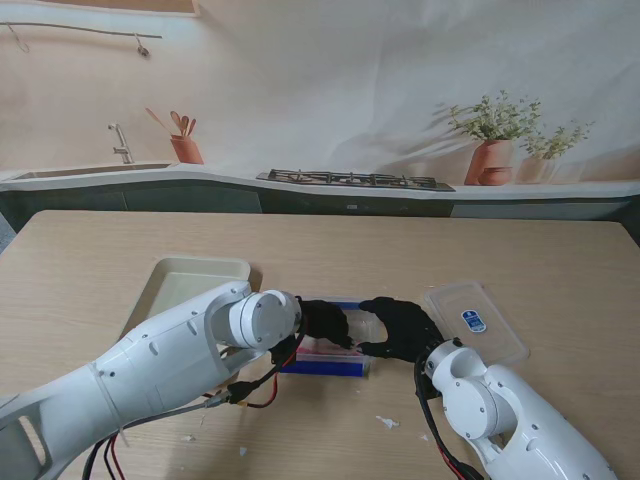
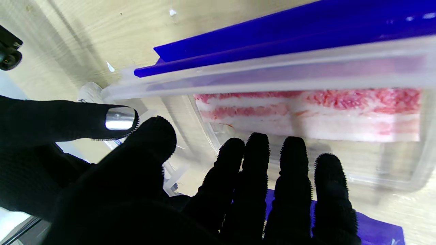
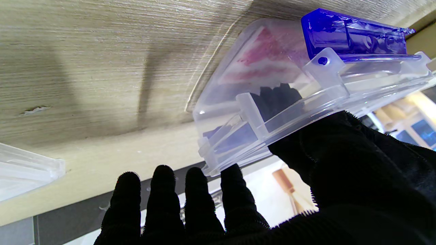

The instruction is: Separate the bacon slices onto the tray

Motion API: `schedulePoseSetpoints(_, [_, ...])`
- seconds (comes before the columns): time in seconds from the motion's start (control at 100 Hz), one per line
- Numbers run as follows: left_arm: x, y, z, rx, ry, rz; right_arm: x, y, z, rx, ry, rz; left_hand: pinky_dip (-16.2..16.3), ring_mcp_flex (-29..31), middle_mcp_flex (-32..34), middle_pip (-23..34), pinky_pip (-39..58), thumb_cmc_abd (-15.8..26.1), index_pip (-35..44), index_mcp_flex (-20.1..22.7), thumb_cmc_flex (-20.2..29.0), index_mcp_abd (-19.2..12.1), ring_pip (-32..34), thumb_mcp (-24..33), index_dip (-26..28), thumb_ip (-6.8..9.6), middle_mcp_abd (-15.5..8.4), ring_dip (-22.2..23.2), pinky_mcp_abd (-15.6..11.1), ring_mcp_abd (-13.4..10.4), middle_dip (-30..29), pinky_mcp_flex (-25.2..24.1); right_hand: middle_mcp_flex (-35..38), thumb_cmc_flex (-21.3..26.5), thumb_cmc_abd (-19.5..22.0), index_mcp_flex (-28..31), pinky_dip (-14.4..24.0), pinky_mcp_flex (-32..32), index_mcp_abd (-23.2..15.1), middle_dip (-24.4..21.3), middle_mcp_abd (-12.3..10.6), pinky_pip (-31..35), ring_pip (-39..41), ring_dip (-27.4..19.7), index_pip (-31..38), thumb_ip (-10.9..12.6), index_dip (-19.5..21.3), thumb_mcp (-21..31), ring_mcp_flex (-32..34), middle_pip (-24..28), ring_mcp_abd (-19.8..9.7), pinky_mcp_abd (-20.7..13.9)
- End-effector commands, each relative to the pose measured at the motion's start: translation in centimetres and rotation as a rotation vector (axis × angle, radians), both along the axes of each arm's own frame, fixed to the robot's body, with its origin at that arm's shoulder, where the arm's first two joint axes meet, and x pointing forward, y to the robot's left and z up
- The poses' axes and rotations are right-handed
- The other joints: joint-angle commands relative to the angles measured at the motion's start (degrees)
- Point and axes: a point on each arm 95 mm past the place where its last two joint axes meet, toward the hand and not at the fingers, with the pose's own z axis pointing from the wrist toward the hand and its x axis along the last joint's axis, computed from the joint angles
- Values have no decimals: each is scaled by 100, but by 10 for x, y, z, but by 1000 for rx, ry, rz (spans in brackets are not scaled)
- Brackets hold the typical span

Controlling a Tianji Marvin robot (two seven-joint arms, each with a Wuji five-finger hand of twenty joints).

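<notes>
Left robot hand at container's 9 o'clock edge, fingers spread, empty, over bacon, right robot hand at 3 o'clock, thumb clamping its rim, tray at 10 o'clock on desk

The bacon container sits on the table toward its near edge, between my left hand and my right hand. Bacon slices lie inside it. The tray lies left; the container lid lies right.
</notes>
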Motion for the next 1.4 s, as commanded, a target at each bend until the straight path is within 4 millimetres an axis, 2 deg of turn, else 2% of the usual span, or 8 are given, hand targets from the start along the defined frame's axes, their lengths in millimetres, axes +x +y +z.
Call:
schedulePoseSetpoints(0.0, [-7, -1, -8, 8, 47, 1, -3, 5, -3, 5, 18, 11, 138, 240, 138, 253, 272, 66, 107, 44, -69, 154, -4, -46, 61, -195, 125, 5, 160, 259, 221, 6, -69, 78, 96, -130, 141, -2, 80, 0, -189, -154, 16, 29, 7, 152, -27, -79, -138, 25, -165, -3])
schedulePoseSetpoints(0.32, [-9, 1, -1, -1, 41, 10, -3, 5, -3, 4, 19, 10, 118, 397, 286, 762, 208, 5, 125, 52, -82, 192, 611, 1, 74, -196, -57, 553, 141, 233, 1045, -72, -70, 72, 91, -129, 139, -4, 84, 1, -185, -155, 18, 30, 8, 151, -27, -76, -135, 26, -164, -3])
schedulePoseSetpoints(0.47, [-9, 3, 2, -9, 40, 26, -3, 5, -3, 4, 21, 11, 83, 433, 325, 865, 125, -41, 90, 46, -82, 210, 744, 23, 55, -196, -97, 676, 136, 226, 1255, -166, -69, 70, 91, -129, 139, -6, 84, 0, -182, -156, 17, 30, 8, 150, -28, -76, -138, 25, -159, -7])
schedulePoseSetpoints(0.67, [-9, 4, 5, -25, 52, 46, -3, 6, -4, 2, 23, 12, 42, 479, 417, 1245, -42, -79, 51, 98, -84, 202, 1063, 74, 30, -199, -199, 989, 109, 188, 1893, -306, -71, 74, 87, -129, 138, -3, 82, 2, -182, -156, 16, 29, 9, 150, -29, -72, -140, 29, -160, -3])
schedulePoseSetpoints(0.83, [-9, 4, 8, -25, 56, 48, -3, 6, -4, 1, 23, 11, 23, 652, 743, 1531, -138, -86, 287, 428, -30, 118, 1295, 118, 141, -193, -267, 1192, 107, 190, 2369, -354, -73, 73, 89, -133, 137, -5, 77, -1, -181, -157, 18, 30, 8, 150, -29, -71, -139, 23, -165, -7])
schedulePoseSetpoints(1.04, [-9, 4, 9, -29, 74, 56, -3, 6, -4, 1, 25, 9, 0, 904, 1094, 1610, -178, -72, 546, 766, 29, 77, 1380, 163, 259, -188, -295, 1239, 102, 197, 2502, -356, -72, 75, 88, -130, 137, -3, 85, -3, -187, -156, 19, 30, 11, 149, -29, -71, -138, 18, -162, -6])
schedulePoseSetpoints(1.27, [-8, 5, 9, -3, 63, 43, -3, 6, -4, 2, 24, 8, -30, 1081, 1364, 1746, -188, -59, 1469, 813, 172, -201, 1460, 258, 799, -199, -480, 1309, 106, 114, 2743, -353, -70, 73, 89, -131, 137, -2, 77, -2, -184, -155, 19, 30, 13, 149, -29, -69, -138, 20, -161, -3])
schedulePoseSetpoints(1.39, [-7, 5, 8, 11, 44, 31, -3, 6, -4, 2, 25, 8, -13, 1062, 1328, 1707, -159, -119, 1619, 782, 342, -426, 1408, 312, 906, -236, -613, 1276, 74, 34, 2719, -340, -71, 73, 92, -130, 138, 0, 79, -3, -183, -154, 17, 29, 14, 149, -29, -67, -140, 18, -158, -2])
